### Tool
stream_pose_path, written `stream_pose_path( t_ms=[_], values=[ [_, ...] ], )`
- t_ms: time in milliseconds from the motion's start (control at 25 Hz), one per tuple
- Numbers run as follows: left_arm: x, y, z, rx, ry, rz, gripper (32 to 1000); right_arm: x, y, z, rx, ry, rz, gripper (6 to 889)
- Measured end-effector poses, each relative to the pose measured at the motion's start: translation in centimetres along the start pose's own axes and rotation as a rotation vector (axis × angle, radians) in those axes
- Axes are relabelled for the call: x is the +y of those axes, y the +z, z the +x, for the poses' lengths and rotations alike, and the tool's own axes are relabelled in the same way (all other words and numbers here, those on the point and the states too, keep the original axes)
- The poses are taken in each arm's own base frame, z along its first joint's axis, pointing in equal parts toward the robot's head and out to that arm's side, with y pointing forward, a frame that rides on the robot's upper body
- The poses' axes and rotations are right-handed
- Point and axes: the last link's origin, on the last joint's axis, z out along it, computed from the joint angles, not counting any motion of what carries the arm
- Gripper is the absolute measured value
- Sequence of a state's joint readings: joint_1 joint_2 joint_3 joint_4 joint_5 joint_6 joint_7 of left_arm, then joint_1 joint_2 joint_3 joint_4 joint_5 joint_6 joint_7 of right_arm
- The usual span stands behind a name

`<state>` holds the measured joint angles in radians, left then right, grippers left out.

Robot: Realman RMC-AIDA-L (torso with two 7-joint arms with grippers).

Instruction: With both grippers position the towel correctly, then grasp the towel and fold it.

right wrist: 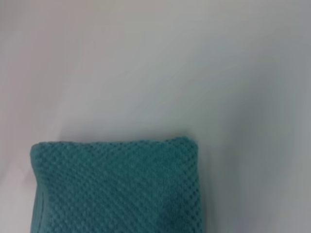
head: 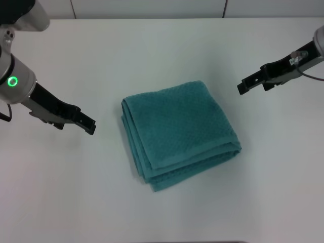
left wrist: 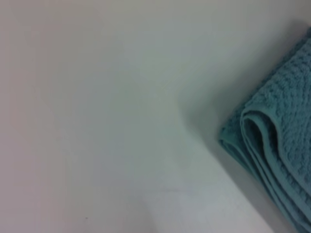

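Note:
The teal towel (head: 178, 132) lies folded into a thick, several-layered square in the middle of the white table, turned slightly askew. Its stacked edges face the front left. My left gripper (head: 89, 125) hovers to the towel's left, a short gap away, holding nothing. My right gripper (head: 243, 86) hovers off the towel's far right corner, also apart from it. In the left wrist view the towel's layered corner (left wrist: 277, 145) shows; in the right wrist view its flat folded top (right wrist: 116, 187) shows. Neither wrist view shows fingers.
The white table (head: 162, 45) stretches all around the towel. A tiled wall runs along the table's far edge (head: 152, 10). No other objects are in sight.

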<state>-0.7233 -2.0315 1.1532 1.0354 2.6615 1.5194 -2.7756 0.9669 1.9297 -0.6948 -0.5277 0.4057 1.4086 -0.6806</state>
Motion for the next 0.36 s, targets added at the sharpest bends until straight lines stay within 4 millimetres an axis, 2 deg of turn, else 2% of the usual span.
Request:
stream_pose_path(
  t_ms=[360],
  values=[
    [-0.15,-0.03,-0.06,0.003,-0.006,-0.001,899,-1.02,0.20,0.82,0.020,0.022,0.044,866]
  ],
)
